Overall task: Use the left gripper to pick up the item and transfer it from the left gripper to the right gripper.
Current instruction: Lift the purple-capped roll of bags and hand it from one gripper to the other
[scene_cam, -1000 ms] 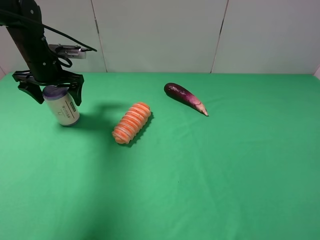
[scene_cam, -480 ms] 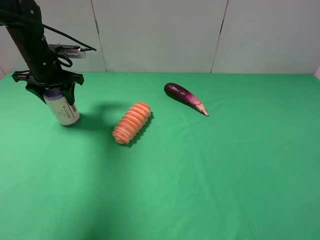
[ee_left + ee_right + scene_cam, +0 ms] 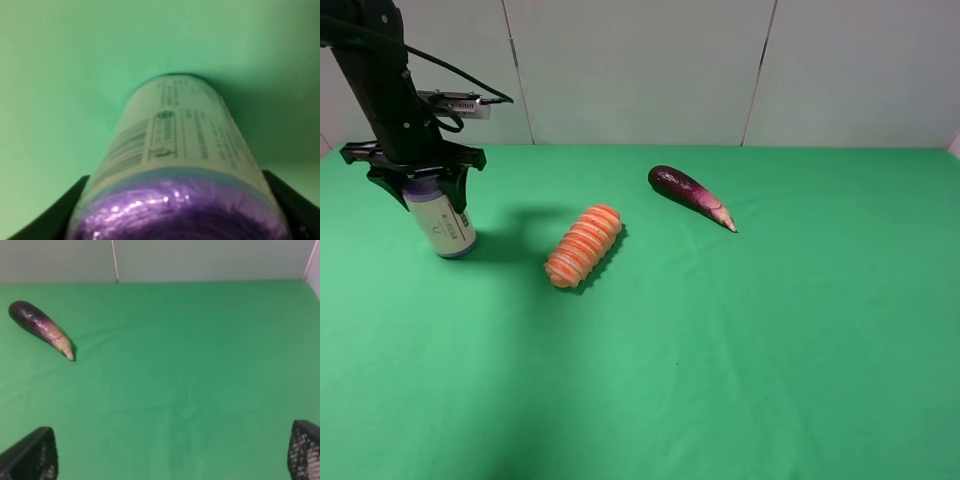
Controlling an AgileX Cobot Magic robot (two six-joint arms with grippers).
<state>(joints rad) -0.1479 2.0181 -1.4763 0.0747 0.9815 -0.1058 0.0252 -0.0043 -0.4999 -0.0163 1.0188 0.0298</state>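
left gripper (image 3: 424, 188): drawn in narrow around the crinkled purple top of the item (image 3: 442, 225), holding it by the upper end.
fingers (image 3: 47, 220): black, seen only at the lower corners of the left wrist view, pressed to the purple foil on either side.
item position: far left of the green table (image 3: 770, 350), right under the left arm, leaning slightly; base on the cloth or just off it, cannot tell which from the high view.
right gripper (image 3: 167, 455): spread wide with nothing between the fingers; outside the high view, well apart from the item, facing bare cloth and the eggplant (image 3: 41, 333).
bystanders: orange-and-white ribbed roll (image 3: 584, 246) near the middle, eggplant beyond it to the right; both apart from the item and from either gripper.
done so far: approach and closing on the item, judged from the tight fit of the fingers.
left to do: lift clear of the table, carry toward the middle, bring the right gripper in, close it on the cream body below the left fingers, then let go with the left.
progress: early, about the first third; pick-up begun, hand-over not yet started.
watch for: grip sits high on shiny foil, likely slippery; lean may worsen on the lift.
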